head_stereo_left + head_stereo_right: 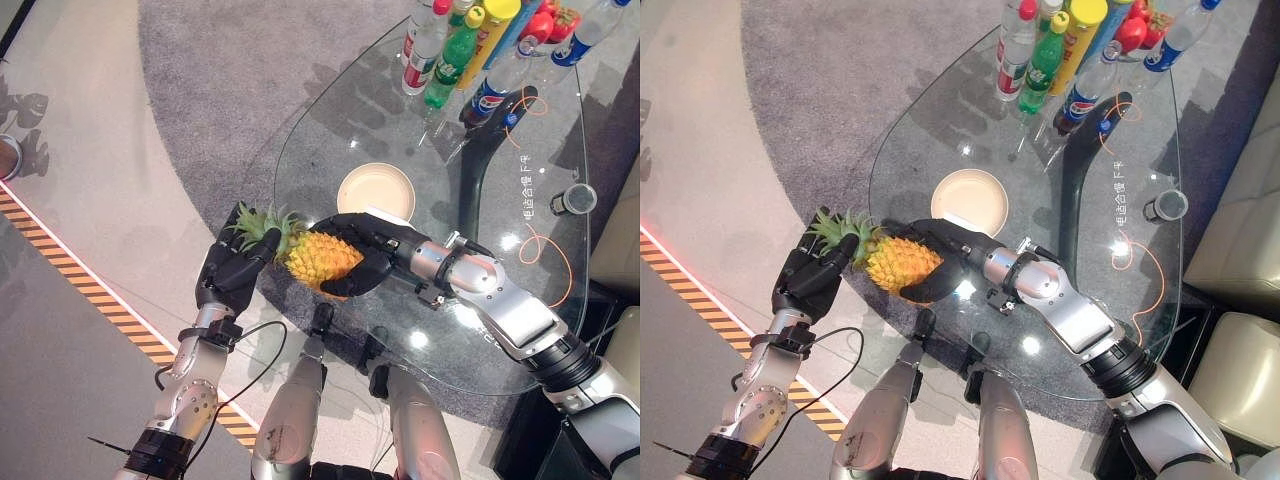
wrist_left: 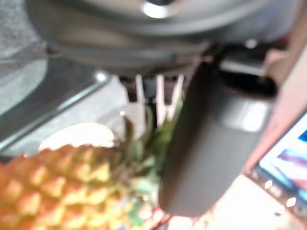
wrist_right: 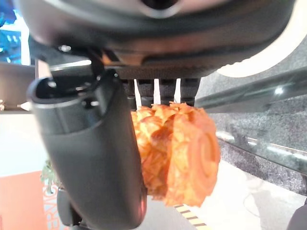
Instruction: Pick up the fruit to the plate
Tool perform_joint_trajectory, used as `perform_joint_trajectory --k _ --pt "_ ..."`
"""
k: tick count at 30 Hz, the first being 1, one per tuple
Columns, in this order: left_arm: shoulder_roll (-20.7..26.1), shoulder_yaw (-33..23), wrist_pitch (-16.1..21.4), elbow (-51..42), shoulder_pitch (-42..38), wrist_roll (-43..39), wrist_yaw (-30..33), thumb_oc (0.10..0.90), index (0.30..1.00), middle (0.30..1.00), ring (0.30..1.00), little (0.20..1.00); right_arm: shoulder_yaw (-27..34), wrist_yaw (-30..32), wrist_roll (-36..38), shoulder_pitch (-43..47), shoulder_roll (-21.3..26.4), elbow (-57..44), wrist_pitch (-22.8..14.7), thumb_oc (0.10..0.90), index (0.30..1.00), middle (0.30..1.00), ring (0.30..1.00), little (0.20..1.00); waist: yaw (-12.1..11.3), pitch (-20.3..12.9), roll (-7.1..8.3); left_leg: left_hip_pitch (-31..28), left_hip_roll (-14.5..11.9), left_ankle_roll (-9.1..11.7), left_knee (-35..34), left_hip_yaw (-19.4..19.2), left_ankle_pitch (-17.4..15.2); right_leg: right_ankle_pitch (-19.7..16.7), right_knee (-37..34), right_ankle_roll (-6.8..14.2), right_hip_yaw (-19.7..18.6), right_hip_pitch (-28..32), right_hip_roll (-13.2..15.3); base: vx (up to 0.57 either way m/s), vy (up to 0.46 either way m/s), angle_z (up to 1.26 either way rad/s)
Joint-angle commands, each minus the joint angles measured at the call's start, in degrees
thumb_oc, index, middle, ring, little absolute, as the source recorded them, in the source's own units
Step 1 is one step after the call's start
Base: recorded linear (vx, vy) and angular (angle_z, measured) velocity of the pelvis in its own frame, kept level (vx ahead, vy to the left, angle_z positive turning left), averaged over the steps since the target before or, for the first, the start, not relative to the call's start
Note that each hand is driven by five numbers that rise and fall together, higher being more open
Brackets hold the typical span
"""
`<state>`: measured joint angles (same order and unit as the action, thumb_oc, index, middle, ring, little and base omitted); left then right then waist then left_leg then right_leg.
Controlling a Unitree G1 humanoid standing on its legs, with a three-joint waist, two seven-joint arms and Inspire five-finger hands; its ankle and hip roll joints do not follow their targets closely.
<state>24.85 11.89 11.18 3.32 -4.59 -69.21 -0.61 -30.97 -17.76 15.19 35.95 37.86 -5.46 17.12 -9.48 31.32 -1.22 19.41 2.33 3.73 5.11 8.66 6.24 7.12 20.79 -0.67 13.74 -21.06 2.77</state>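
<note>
1. Our right hand (image 1: 362, 250) is curled round the body of the pineapple (image 1: 318, 256), at the near left edge of the glass table (image 1: 520, 330).
2. Our left hand (image 1: 238, 262) is open round the pineapple's leafy crown.
3. We see the empty plate (image 1: 377, 190) just beyond, with bottles (image 1: 455, 45) far off.

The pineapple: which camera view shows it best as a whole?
The left eye view: the whole pineapple shows, its body held in the right hand, its green crown between the left hand's open fingers. The right eye view shows nearly the same. The left wrist view shows part of body and crown; the right wrist view, its base end.
</note>
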Motion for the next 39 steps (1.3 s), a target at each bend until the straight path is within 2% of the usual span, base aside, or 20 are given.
perform_joint_trajectory --k 1,7,11,19,20,21,22,23,28,39 --pt "-3.76 6.41 -1.74 -11.68 -7.05 -1.44 -7.47 0.8 0.9 0.9 0.9 0.9 -12.39 -12.27 8.61 6.67 -11.98 -17.28 -11.71 0.1 0.3 0.3 0.3 0.2 1.09 -1.53 1.49 0.13 3.88 -2.44 8.91 -0.07 -7.02 -4.39 -7.76 3.14 -5.71 4.75 -0.61 0.0 0.0 0.0" --pt "-4.56 9.41 -6.89 -8.13 -6.52 -1.48 -3.96 0.8 0.9 0.9 0.9 0.9 -12.77 -10.38 8.16 6.76 -12.56 -17.31 -11.49 0.1 0.3 0.3 0.3 0.2 1.55 -1.53 1.24 0.33 4.01 -2.47 8.86 -0.36 -6.96 -4.7 -8.08 3.14 -5.77 4.58 -0.48 0.0 0.0 0.0" --pt "-3.97 10.57 -8.01 -6.84 -5.14 -3.31 -4.31 0.8 0.9 0.9 0.9 0.9 -13.08 -9.91 8.54 6.31 -11.08 -18.07 -11.66 0.1 0.3 0.3 0.3 0.2 1.84 -1.53 1.07 0.39 3.86 -2.64 8.51 -0.82 -6.81 -4.86 -8.14 3.32 -5.87 4.25 -0.48 0.0 0.0 0.0" --pt "-3.57 11.73 -5.82 -6.12 -4.94 -3.99 -5.49 0.8 0.9 0.9 0.9 0.9 -13.2 -9.1 9.19 6.34 -9.74 -17.9 -11.98 0.1 0.3 0.3 0.3 0.2 2.2 -1.53 0.93 0.64 3.87 -2.73 8.28 -1.09 -6.72 -5.25 -8.79 3.51 -6.1 4.14 -0.45 0.0 0.0 0.0" --pt "-3.68 11.73 -5.62 -6.04 -4.94 -4.18 -5.84 0.698 0.813 0.813 0.813 0.798 -13.29 -9.19 9.06 6.29 -9.78 -17.94 -11.89 0.1 0.3 0.3 0.3 0.2 2.26 -1.53 0.9 0.68 3.87 -2.73 8.26 -1.13 -6.7 -5.26 -8.78 3.52 -6.15 4.08 -0.44 0.0 0.0 0.0" --pt "-3.79 11.79 -5.32 -6.17 -4.92 -4.29 -5.8 0.446 0.596 0.596 0.596 0.546 -13.42 -9.19 8.82 6.12 -9.8 -18.15 -11.68 0.1 0.3 0.3 0.3 0.2 2.34 -1.53 0.9 0.77 3.88 -2.75 8.29 -1.17 -6.66 -5.3 -8.77 3.48 -6.23 3.99 -0.45 0.0 0.0 0.0" --pt "-3.8 11.8 -5.27 -6.17 -4.92 -4.3 -5.8 0.355 0.519 0.519 0.519 0.455 -13.43 -9.18 8.81 6.11 -9.8 -18.15 -11.64 0.1 0.3 0.3 0.3 0.2 2.34 -1.53 0.9 0.77 3.88 -2.75 8.29 -1.17 -6.66 -5.3 -8.79 3.48 -6.23 3.99 -0.44 0.0 0.0 0.0" --pt "-3.89 11.85 -4.49 -6.22 -4.93 -4.63 -6.22 0.1 0.3 0.3 0.3 0.2 -13.51 -9.09 8.66 6.06 -9.87 -18.2 -11.44 0.1 0.3 0.3 0.3 0.2 2.37 -1.53 0.89 0.76 3.86 -2.75 8.25 -1.19 -6.62 -5.35 -8.85 3.47 -6.24 4.01 -0.42 0.0 0.0 0.0" --pt "-4.68 11.69 -2.5 -6.01 -5.0 -5.59 -7.89 0.1 0.3 0.3 0.3 0.2 -13.76 -9.24 7.68 5.61 -10.42 -17.36 -11.67 0.1 0.3 0.3 0.3 0.2 2.46 -1.53 0.85 0.93 3.91 -2.77 8.22 -1.12 -6.55 -5.43 -8.73 3.5 -6.31 3.71 -0.38 0.0 0.0 0.0" --pt "-5.51 11.87 -1.96 -5.97 -5.16 -5.96 -6.44 0.1 0.3 0.3 0.3 0.2 -13.96 -9.1 6.5 4.98 -11.36 -16.53 -11.69 0.1 0.3 0.3 0.3 0.2 2.57 -1.53 0.9 1.06 4.03 -2.89 8.02 -1.05 -6.42 -5.55 -8.78 3.52 -6.55 3.44 -0.38 0.0 0.0 0.0"
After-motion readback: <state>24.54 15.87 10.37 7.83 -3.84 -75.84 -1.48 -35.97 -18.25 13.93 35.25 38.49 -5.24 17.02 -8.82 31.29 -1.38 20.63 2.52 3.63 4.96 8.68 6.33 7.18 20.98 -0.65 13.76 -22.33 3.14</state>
